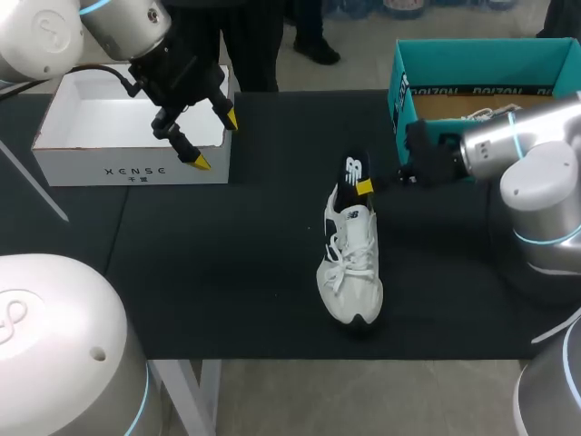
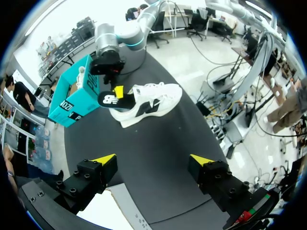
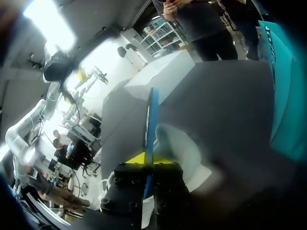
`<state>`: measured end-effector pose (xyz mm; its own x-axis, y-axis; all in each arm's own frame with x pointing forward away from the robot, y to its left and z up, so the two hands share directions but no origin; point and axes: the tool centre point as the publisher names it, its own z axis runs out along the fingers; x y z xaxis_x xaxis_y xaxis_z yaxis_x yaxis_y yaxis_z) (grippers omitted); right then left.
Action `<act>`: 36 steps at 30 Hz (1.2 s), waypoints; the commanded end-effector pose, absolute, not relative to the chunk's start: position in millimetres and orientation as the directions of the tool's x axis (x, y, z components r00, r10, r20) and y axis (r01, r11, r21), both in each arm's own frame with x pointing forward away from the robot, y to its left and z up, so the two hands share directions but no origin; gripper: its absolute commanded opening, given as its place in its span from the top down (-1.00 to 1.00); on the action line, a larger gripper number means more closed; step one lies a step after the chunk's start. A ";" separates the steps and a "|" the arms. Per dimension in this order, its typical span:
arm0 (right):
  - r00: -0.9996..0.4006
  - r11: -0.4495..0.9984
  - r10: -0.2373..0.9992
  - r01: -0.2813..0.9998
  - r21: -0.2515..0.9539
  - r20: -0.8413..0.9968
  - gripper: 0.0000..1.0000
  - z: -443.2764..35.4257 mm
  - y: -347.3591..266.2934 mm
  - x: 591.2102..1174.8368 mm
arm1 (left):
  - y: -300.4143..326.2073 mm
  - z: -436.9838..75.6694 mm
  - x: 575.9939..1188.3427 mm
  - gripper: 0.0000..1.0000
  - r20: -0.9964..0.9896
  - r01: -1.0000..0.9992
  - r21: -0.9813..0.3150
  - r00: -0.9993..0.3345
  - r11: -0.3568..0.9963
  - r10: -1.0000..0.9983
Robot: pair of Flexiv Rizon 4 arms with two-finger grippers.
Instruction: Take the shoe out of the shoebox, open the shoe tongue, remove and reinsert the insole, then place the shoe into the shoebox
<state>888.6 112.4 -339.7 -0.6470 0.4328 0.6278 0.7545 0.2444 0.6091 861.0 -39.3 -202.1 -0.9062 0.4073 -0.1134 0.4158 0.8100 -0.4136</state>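
**Head view**
- Shoe (image 1: 349, 268): white laced trainer with dark sole trim. It sits sole-down on the black mat (image 1: 227, 254), toe toward the near edge.
- Insole (image 1: 356, 173): flat black slab with a rounded end and a white logo. It rises out of the shoe's heel opening.
- Right gripper (image 1: 365, 186): just beyond the shoe's heel, pinching the insole. One yellow tip shows against the insole's face.
- Shoebox (image 1: 481, 64): teal card, open, well beyond the shoe's heel and to its right.
- Left gripper (image 1: 216, 141): well apart from the shoe, far off to its left, with fingers spread and nothing between them. It hangs at the front wall of a white box (image 1: 127, 136), which is open-topped card.

**Left wrist view**
- Left gripper (image 2: 152, 160): two black blocks with yellow wedge tips, wide apart over bare mat.
- Shoe (image 2: 151, 100): well ahead of the gripper. Its side shows here, with dark panels on the white upper.
- Insole (image 2: 111, 99): at the shoe's heel end, logo face showing, with the right gripper (image 2: 117, 91) on it.
- Shoebox (image 2: 72, 96): just past the shoe's heel. This view shows its printed outer wall.
- White box (image 2: 120, 211): only a corner shows, under the gripper.

**Right wrist view**
- Insole (image 3: 151, 120): seen edge-on, which only this view offers. It is a thin blue-edged strip rising from between the fingers.
- Right gripper (image 3: 146, 160): pressed onto the insole from both sides.
- Shoe (image 3: 180, 148): a pale, blurred curve just beside the gripper.
- Shoebox (image 3: 283, 96): a teal wall to one side of the shoe.
- White box (image 3: 158, 72): far beyond the shoe.
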 end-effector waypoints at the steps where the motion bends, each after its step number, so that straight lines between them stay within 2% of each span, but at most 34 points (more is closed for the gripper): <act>1: -0.639 0.247 0.434 0.763 0.598 0.636 1.00 -347.9 115.0 883.8 | -39.6 -202.1 861.4 -1.00 -0.112 0.416 -0.411 -0.906 0.811 0.408; 17: -0.582 0.245 0.440 0.810 0.533 0.683 1.00 -378.5 121.4 852.5 | -39.6 -202.1 861.4 -1.00 -0.112 0.416 -0.411 -0.906 0.811 0.408; 18: -0.579 0.241 0.442 0.812 0.531 0.685 0.92 -378.6 121.5 852.4 | -39.6 -202.1 861.4 -1.00 -0.112 0.416 -0.411 -0.906 0.811 0.408; 19: -0.578 0.238 0.444 0.812 0.532 0.685 0.42 -377.6 121.8 853.4 | -39.6 -202.1 861.4 -1.00 -0.112 0.416 -0.411 -0.906 0.811 0.408; 20: -0.581 0.234 0.444 0.810 0.537 0.682 0.26 -375.0 122.0 854.9 | -39.6 -202.1 861.4 -1.00 -0.112 0.416 -0.411 -0.906 0.811 0.408; 23: -0.593 0.233 0.446 0.800 0.553 0.670 -0.01 -366.9 122.3 860.5 | -39.6 -202.1 861.4 -1.00 -0.112 0.416 -0.411 -0.906 0.811 0.408; 33: -0.624 0.237 0.451 0.773 0.589 0.638 0.11 -350.7 120.6 880.1 | -39.6 -202.1 861.4 -1.00 -0.112 0.416 -0.411 -0.906 0.811 0.408; 36: -0.627 0.238 0.456 0.770 0.592 0.632 0.37 -350.7 119.2 883.7 | -39.6 -202.1 861.4 -1.00 -0.112 0.416 -0.411 -0.906 0.811 0.408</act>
<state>880.6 117.8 -350.6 -0.6284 0.4526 0.6327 0.7681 0.2328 0.5965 861.0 -39.3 -202.1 -0.9062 0.4073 -0.1134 0.4158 0.8100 -0.4135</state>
